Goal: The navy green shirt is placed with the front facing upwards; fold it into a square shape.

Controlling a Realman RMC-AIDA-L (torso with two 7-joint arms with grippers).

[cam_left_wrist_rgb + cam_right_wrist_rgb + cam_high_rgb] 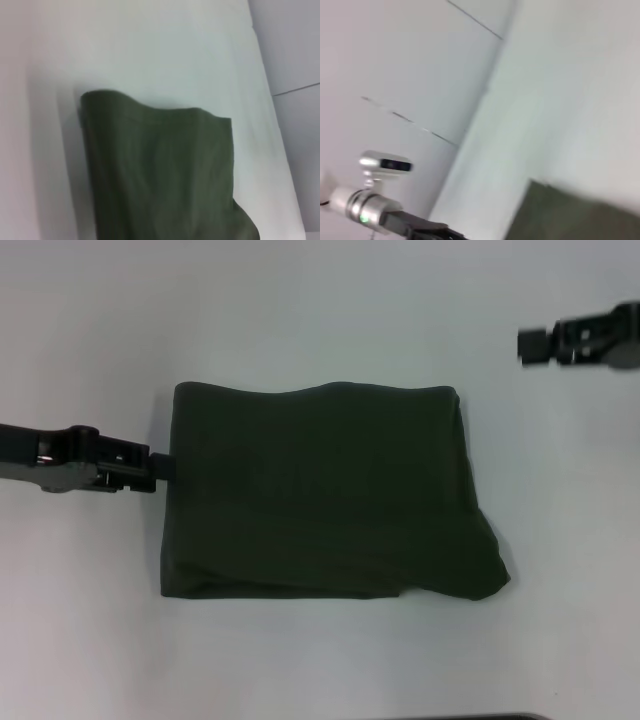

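The navy green shirt (320,505) lies folded into a rough rectangle at the middle of the white table, plain dark green with no lettering showing. Its near right corner bulges out past the fold. My left gripper (160,468) reaches in from the left and hovers above the shirt's left edge about halfway along. The left wrist view shows the shirt (165,175) from that side, and a corner of the shirt (580,220) shows in the right wrist view. My right gripper (533,344) hangs at the far right, well away from the cloth.
The white table (320,310) surrounds the shirt on all sides. In the right wrist view the left arm (375,210) shows low down, and the table's edge (485,100) runs beside a pale floor.
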